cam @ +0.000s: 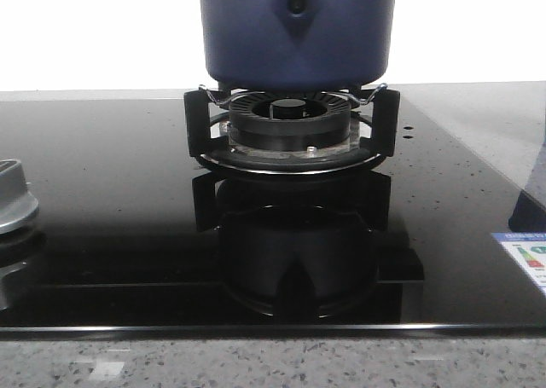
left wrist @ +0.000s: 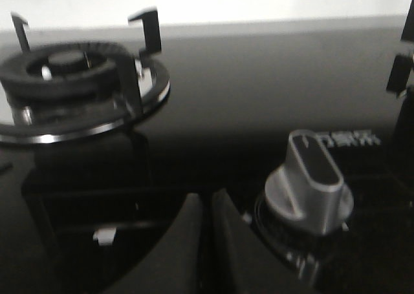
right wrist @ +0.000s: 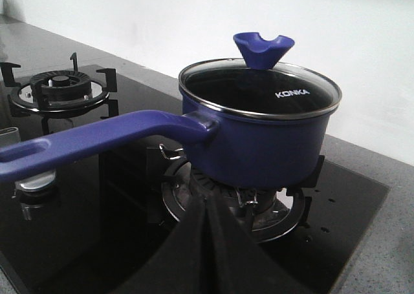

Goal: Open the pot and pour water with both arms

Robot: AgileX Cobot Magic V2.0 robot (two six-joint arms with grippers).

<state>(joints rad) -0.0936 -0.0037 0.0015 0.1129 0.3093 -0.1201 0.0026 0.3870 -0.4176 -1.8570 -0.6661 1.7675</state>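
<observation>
Plainly nothing is done yet — the pot (right wrist: 259, 136) sits on the burner (cam: 290, 128), glass lid (right wrist: 260, 87) still on. Both the left gripper (left wrist: 208, 220) and right gripper (right wrist: 206, 226) have fingers pressed together, holding nothing — lifting and pouring remain.

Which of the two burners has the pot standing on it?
The burner under the pot, the one close to the right pincer. The other burner, farther off beyond the pot's long handle, stands bare.
</observation>
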